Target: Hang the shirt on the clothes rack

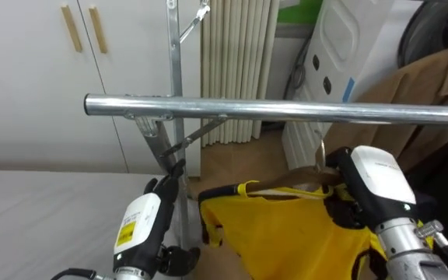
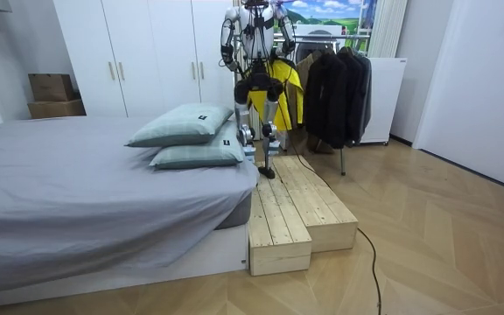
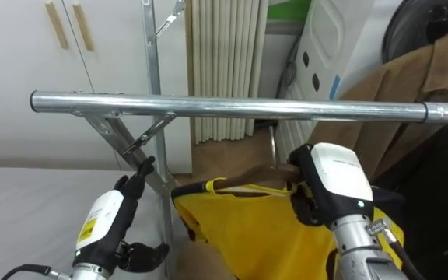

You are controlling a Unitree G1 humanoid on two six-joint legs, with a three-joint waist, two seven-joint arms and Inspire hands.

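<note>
Under rail (image 1: 271, 110), right hand (image 1: 370, 183) fingers clenched round hanger (image 1: 298, 183); yellow garment (image 1: 286, 233) drapes below them; left hand (image 1: 142, 222) fingers released, apart from garment.

Bright yellow garment (image 1: 286, 229), silver-grey metal rail (image 1: 286, 110), white wardrobe doors (image 1: 22, 85), grey bedspread (image 2: 68, 188), black coats (image 2: 335, 87)

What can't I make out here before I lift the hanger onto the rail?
Right hand: its hold on the hanger is partly hidden behind its own black fingers, both eye views.
Yellow garment: lower part cut off by the eye views' bottom edge.
Rail: right end cut off by the right edge.
</note>
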